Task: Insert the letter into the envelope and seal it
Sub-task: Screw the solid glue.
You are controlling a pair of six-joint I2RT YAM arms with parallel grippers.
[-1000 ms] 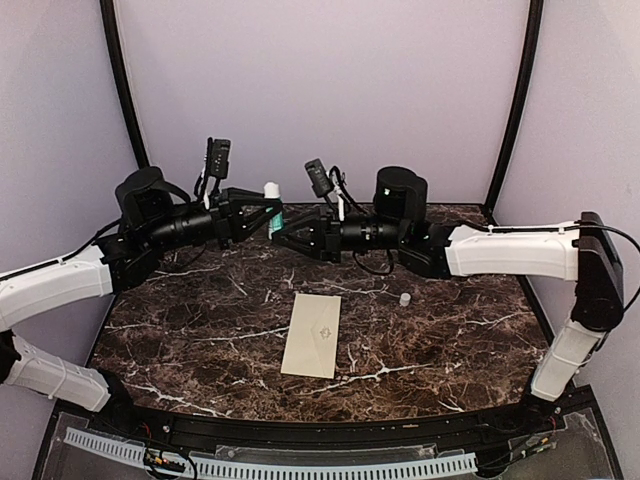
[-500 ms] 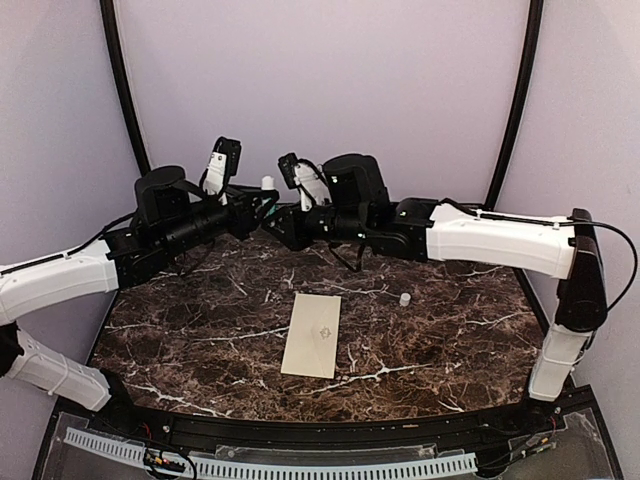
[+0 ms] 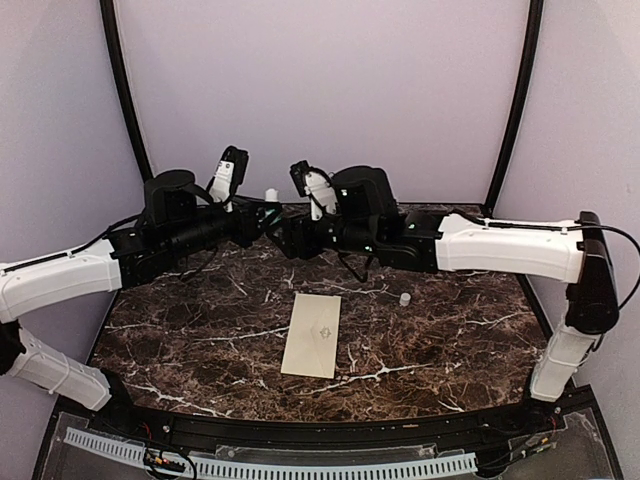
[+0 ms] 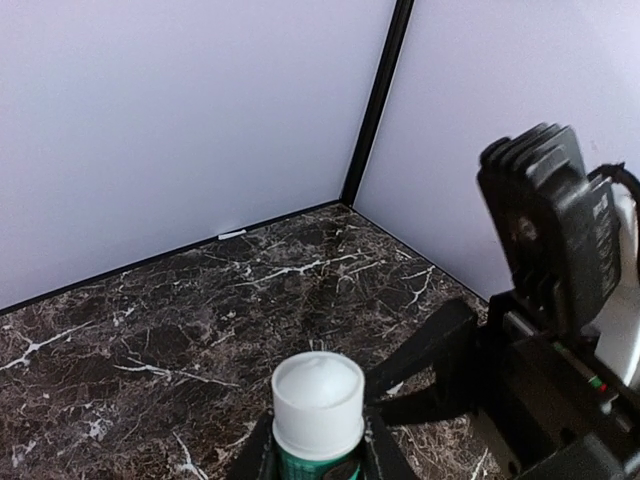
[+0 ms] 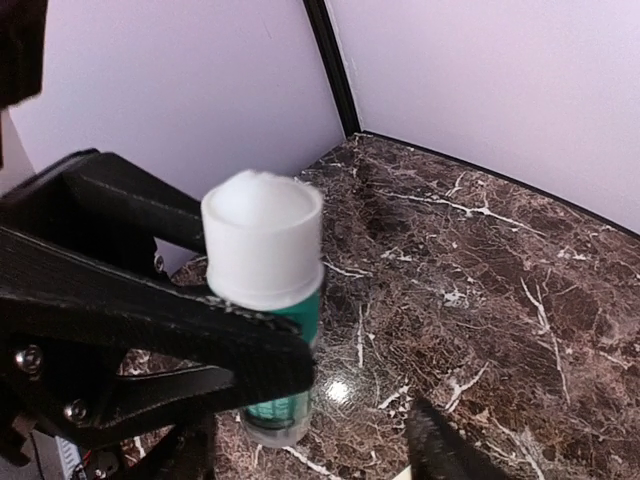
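Envelope (image 3: 312, 334) lies flat on the desk (image 3: 450, 340), long axis near-to-far, down and nearward of both raised tools, about equally close to each; my left tool (image 3: 262, 214) is clamped on the glue stick (image 5: 264, 300), my right tool (image 3: 281, 232) jaws apart beside it.

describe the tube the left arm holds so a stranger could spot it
Look above the far middle of the dark marble table. There the left gripper clamps a small upright tube: green body and white top, unlike the flat cream envelope lying nearer.
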